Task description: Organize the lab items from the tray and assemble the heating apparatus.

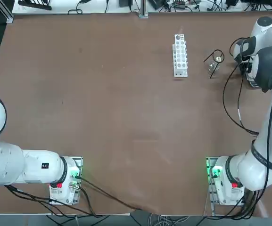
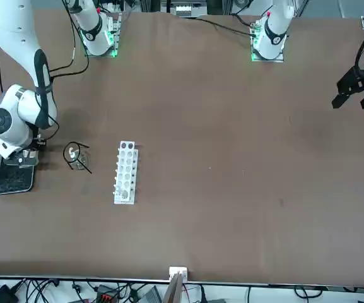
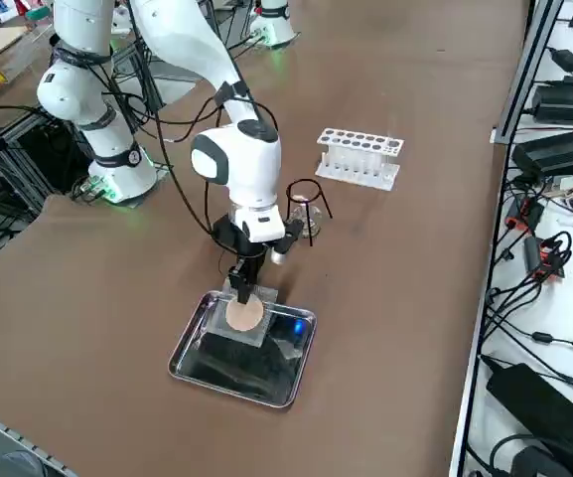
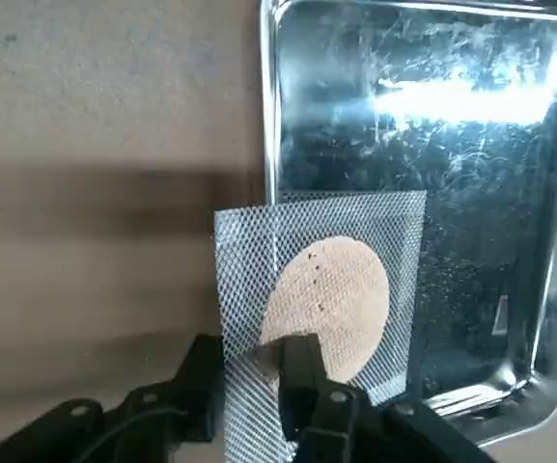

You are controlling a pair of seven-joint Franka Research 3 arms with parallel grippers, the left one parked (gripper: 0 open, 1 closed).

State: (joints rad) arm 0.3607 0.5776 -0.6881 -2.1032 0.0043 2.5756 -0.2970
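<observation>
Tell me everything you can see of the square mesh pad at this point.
The mesh pad is a square of fine grey, metallic-looking wire netting, see-through enough to show the tray's rim behind it. Its centre is a flat, round tan patch, slightly speckled with dark dots. It lies partly over the tray, partly beyond that rim. The right hand is at the pad, fingers apart; whether they touch it, I cannot tell.

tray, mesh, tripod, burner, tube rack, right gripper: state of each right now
tray: flat on the table, mesh partly over its rim
mesh pad: tilted, at the right gripper's fingers
tripod: standing, around the burner
burner: upright
tube rack: upright, set apart
right gripper: fingers parted, over the tray's edge
</observation>
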